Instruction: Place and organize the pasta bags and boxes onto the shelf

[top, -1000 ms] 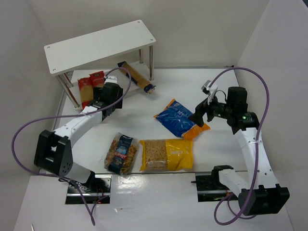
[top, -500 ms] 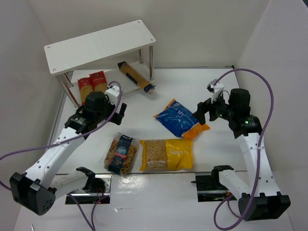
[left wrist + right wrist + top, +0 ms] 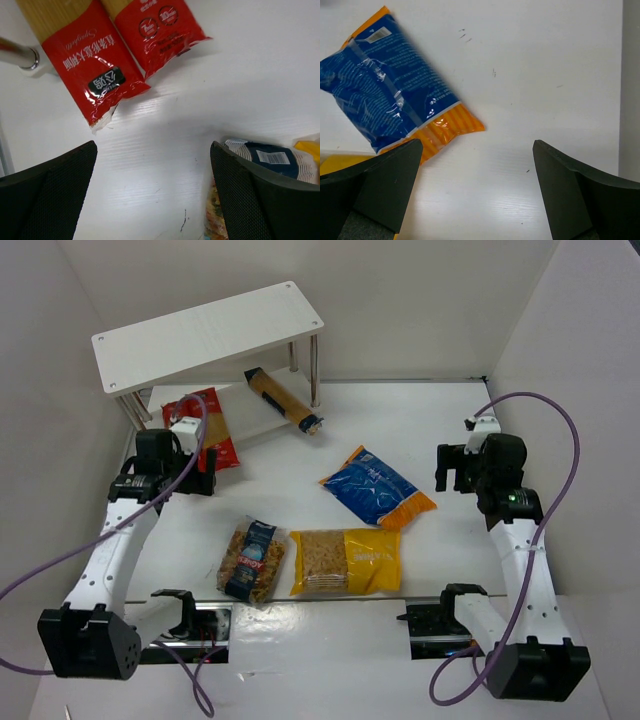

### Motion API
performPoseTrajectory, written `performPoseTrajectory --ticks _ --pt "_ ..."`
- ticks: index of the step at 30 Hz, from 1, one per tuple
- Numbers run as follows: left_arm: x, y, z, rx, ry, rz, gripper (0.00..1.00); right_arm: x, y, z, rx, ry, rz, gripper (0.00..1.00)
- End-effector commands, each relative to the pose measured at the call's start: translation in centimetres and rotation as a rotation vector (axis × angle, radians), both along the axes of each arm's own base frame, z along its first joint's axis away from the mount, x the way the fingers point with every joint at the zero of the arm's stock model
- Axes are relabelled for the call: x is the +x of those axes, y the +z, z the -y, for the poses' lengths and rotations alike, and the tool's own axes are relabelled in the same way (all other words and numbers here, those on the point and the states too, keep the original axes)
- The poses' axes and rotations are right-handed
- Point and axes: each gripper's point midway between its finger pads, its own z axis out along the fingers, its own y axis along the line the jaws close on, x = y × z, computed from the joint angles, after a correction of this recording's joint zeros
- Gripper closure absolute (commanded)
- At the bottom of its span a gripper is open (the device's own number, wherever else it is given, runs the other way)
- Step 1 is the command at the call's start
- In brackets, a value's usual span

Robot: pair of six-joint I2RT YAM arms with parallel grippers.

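Note:
The white shelf (image 3: pixel 210 332) stands at the far left. Two red spaghetti packets (image 3: pixel 208 425) (image 3: pixel 95 65) lie side by side at its front, far ends under the top board. A tan box (image 3: pixel 283 400) lies slanted by the right legs. On the table lie a blue-orange bag (image 3: pixel 375 490) (image 3: pixel 385 95), a yellow bag (image 3: pixel 345 560) and a clear bag with a blue label (image 3: pixel 252 558) (image 3: pixel 270 159). My left gripper (image 3: pixel 185 480) (image 3: pixel 152 200) hangs open over bare table just before the packets. My right gripper (image 3: pixel 450 468) (image 3: pixel 477 195) is open and empty, right of the blue-orange bag.
A metal shelf leg (image 3: pixel 17 56) stands just left of the spaghetti packets. White walls close in the table at the left, back and right. Purple cables loop from both arms. The yellow bag's corner (image 3: pixel 340 162) shows behind my right gripper's left finger.
My left gripper has pulled back from the shelf toward the left and near side, uncovering the spaghetti packets. My right gripper has drawn back to the right, away from the blue-orange bag.

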Motion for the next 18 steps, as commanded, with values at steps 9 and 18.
performPoseTrajectory --ticks 9,18 --pt "-0.5 -0.7 -0.7 -0.023 0.004 -0.040 0.00 1.2 0.5 2.8 -0.014 -0.121 0.046 0.00" --pt "-1.0 1.2 -1.4 -0.025 0.018 0.039 0.00 1.5 0.4 2.5 -0.009 -0.095 0.036 0.00"
